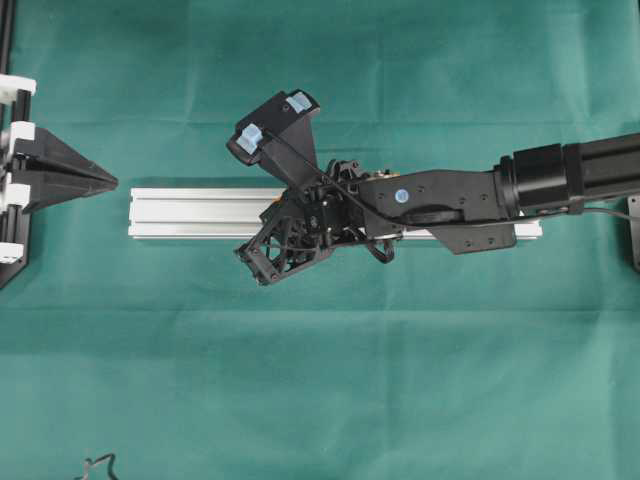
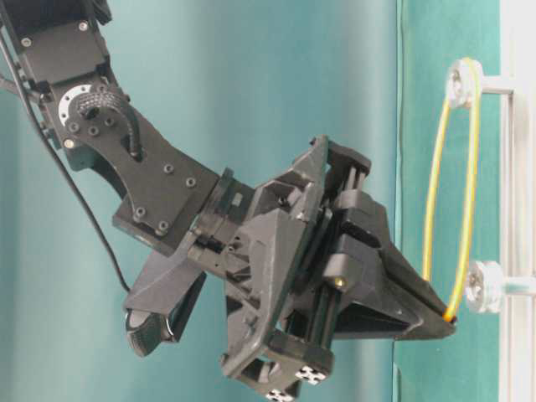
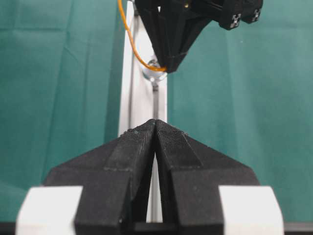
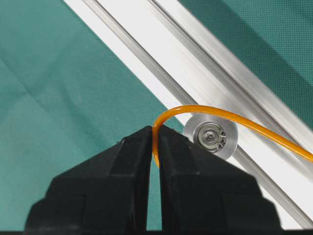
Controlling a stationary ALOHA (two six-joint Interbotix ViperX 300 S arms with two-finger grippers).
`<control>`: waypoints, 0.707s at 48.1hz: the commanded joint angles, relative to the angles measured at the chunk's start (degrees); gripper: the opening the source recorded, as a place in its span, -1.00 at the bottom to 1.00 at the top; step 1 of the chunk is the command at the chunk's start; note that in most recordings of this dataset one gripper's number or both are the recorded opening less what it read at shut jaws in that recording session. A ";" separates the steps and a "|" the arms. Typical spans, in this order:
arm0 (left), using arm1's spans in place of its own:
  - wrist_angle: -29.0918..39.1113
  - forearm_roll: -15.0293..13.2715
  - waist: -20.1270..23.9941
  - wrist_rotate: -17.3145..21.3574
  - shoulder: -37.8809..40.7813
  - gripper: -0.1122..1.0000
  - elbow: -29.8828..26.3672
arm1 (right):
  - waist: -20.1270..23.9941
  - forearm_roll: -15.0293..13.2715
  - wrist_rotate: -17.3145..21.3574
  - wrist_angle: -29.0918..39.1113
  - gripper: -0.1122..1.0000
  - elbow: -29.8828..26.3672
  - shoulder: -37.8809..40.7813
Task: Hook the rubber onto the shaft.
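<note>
Pinching the rubber band [image 4: 154,142] between fully closed fingertips, the right gripper [image 4: 153,134] is holding the loop just beside the near shaft [image 4: 213,136], with the band arching over that pulley and running away along the aluminium rail [image 4: 161,39]. The left gripper [image 3: 155,125] is sitting closed and empty. Being thin, light and stretchy, the band is probably best gripped at its bend, under steady tension.

Overhead, table-level, two wrist close-ups

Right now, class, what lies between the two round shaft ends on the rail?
Table-level view: only the rubber, both orange strands stretched between upper shaft and lower shaft.
</note>
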 commanded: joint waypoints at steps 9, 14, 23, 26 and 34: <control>-0.53 0.09 0.09 0.00 0.44 -0.80 -1.85 | -0.35 -0.18 -0.09 -0.70 -0.68 -1.67 -0.79; -0.53 0.18 0.00 0.00 0.53 -0.80 -1.85 | -0.35 -0.18 -0.09 -0.70 -0.68 -1.67 -0.62; -0.53 0.09 0.00 0.00 0.53 -0.80 -1.85 | -0.62 -0.18 -0.09 -1.49 -0.68 -1.67 -0.09; -0.53 0.09 0.09 0.00 0.53 -0.80 -1.85 | -0.62 -0.18 -0.09 -1.67 -0.68 -1.67 0.00; -0.53 0.09 0.09 0.00 0.53 -0.80 -1.85 | -0.70 -0.26 -0.09 -2.02 -0.68 -1.67 0.35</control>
